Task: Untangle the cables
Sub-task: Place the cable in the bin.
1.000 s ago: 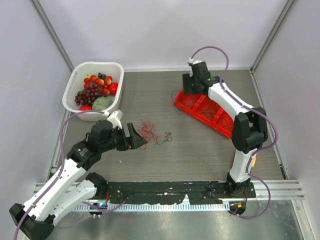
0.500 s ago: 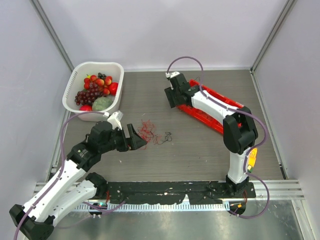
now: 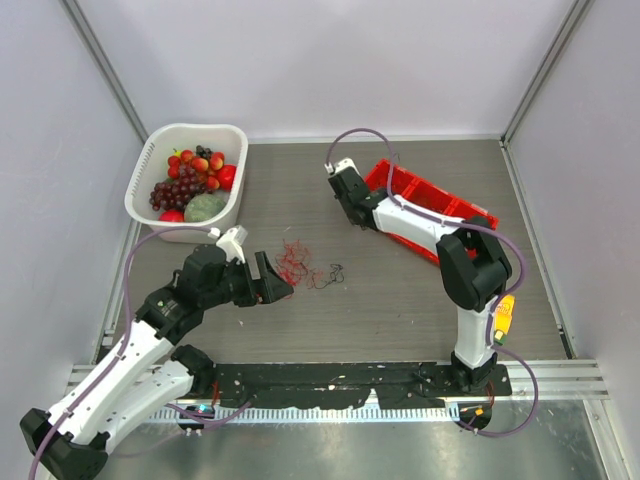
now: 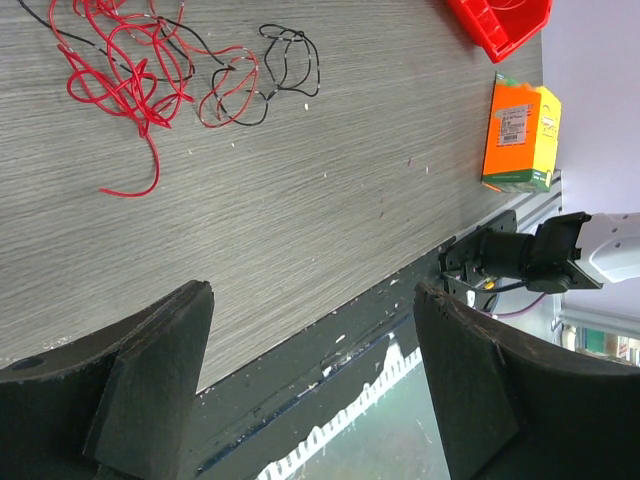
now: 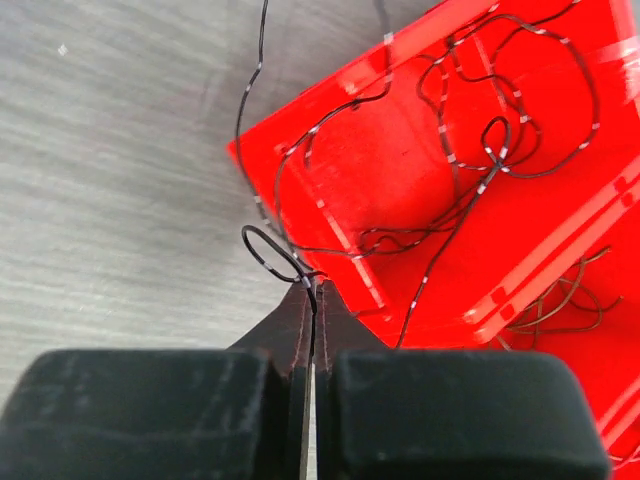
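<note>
The cables [image 3: 300, 262] lie as a small tangle of thin red and black wires on the wooden tabletop; the left wrist view shows them at top left [image 4: 130, 60]. My left gripper [image 3: 272, 283] hovers just left of the tangle, jaws wide open and empty [image 4: 312, 300]. My right gripper [image 3: 356, 213] is at the left corner of the red bin [image 3: 420, 195]. In the right wrist view it [image 5: 313, 285] is shut on a thin black wire [image 5: 268, 262] that loops at the fingertips and trails into the bin [image 5: 400, 180].
A white basket [image 3: 160, 140] of toy fruit stands at the back left. More black and brown wires lie in the red bin's compartments. An orange and yellow box lies beside the right arm's lower link. A black rail [image 3: 330, 378] runs along the table's near edge.
The right arm swung left from above the red bin down to its left corner, and its gripper went from open to shut on the black wire. The left arm stayed put.
</note>
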You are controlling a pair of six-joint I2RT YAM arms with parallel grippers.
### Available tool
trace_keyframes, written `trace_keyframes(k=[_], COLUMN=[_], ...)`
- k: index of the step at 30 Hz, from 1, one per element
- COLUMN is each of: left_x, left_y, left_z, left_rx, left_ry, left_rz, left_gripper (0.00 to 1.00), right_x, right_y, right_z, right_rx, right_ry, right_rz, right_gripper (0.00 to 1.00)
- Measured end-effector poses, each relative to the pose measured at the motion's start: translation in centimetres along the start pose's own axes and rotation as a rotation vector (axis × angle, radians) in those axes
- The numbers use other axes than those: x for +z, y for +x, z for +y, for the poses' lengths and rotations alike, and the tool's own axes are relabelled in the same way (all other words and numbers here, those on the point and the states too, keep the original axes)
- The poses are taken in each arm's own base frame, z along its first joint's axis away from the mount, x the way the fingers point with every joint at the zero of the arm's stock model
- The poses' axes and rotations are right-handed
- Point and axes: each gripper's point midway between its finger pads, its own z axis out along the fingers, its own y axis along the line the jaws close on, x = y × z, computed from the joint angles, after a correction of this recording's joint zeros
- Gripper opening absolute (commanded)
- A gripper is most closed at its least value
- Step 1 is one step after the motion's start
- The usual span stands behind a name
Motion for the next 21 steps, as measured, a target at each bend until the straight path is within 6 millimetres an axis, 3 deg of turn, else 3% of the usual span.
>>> trace_keyframes(k=[4, 8, 13, 16, 21], left_x=[-0.2, -0.2, -0.1, 0.1, 0.1], left_y=[-0.1, -0.1, 0.0, 0.1, 0.2], left_z=[-0.1, -0.1, -0.2, -0.1, -0.3], left_rx=[0.002, 0.003, 0.001, -0.001, -0.002], left_ry=[0.006, 0.007, 0.009, 0.008, 0.014], left_rz=[-0.007, -0.008, 0.000, 0.009, 0.015], left_gripper=[0.85, 0.85, 0.85, 0.85, 0.85], right_x=[0.5, 1.1, 3.3, 6.2, 10.8], right_y=[-1.4, -3.4, -5.4, -5.1, -3.0], right_z=[-2.3, -6.3, -10.3, -10.9, -7.9], right_rx=[0.064, 0.173, 0.294, 0.322, 0.299], right_ry=[0.054, 0.112, 0.128, 0.109, 0.044], right_rz=[-0.031, -0.054, -0.080, -0.054, 0.029], right_gripper=[0.01, 0.01, 0.01, 0.01, 0.01])
